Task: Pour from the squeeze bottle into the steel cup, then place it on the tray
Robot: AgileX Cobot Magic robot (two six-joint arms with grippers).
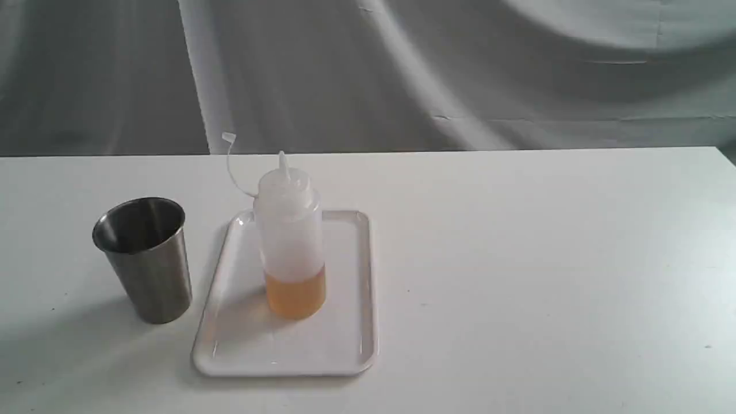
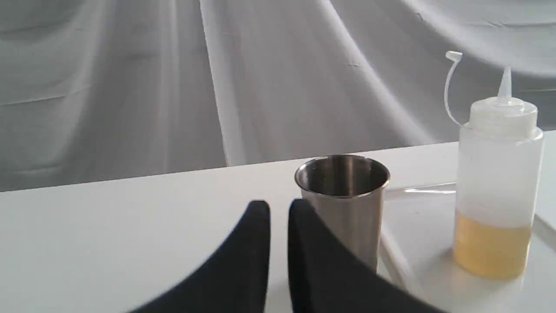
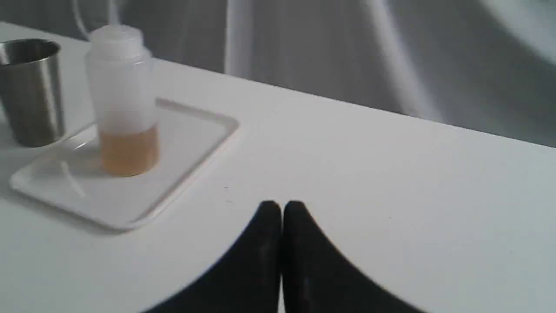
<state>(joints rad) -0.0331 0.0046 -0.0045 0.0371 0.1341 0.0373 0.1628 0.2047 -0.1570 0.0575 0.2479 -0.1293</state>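
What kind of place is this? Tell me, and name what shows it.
Probably a staged lab test bench, not a kitchen: a plain white table, a grey cloth backdrop, and only a bottle, cup and tray set out.

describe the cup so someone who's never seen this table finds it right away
On the white table, find the white tray left of centre in the exterior view. The cup stands upright on the bare table just beyond the tray's left edge, not on it. It is the only metal thing: a tapered steel tumbler, shorter than the translucent bottle standing on the tray.
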